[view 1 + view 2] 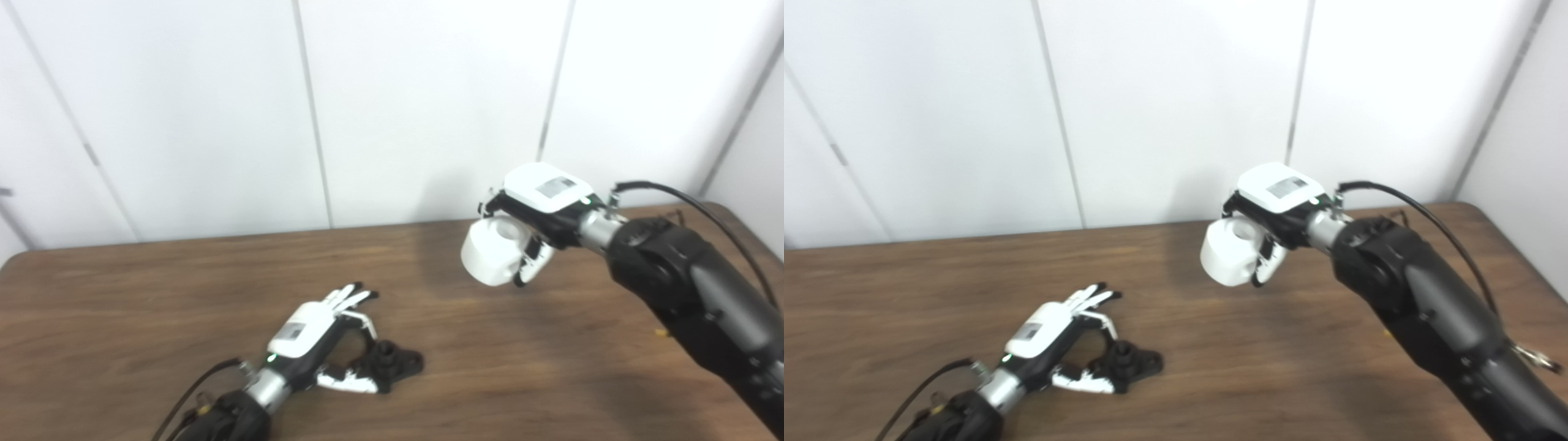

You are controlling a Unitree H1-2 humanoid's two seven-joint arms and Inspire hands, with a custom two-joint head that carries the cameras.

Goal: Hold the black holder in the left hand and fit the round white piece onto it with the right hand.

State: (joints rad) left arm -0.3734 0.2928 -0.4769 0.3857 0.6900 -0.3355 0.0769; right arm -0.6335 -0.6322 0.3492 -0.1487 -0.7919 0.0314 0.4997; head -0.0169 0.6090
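Note:
The black holder point(395, 361) lies on the wooden table point(122, 306) at the front, left of centre. My left hand point(309, 331) holds it between thumb and one finger. Its thumb lies along the holder's near side, one finger curls toward the holder's far side, and the other fingers point straight out past it. Up at the right, my right hand point(545, 205) is shut on the round white piece point(493, 251). It holds the piece in the air above the table, hollow top facing up, well to the right of and beyond the holder.
White wall panels point(429, 92) stand right behind the table's far edge. A black cable point(704, 211) loops off the right forearm. The table's rounded right corner point(735, 214) is close to the right arm.

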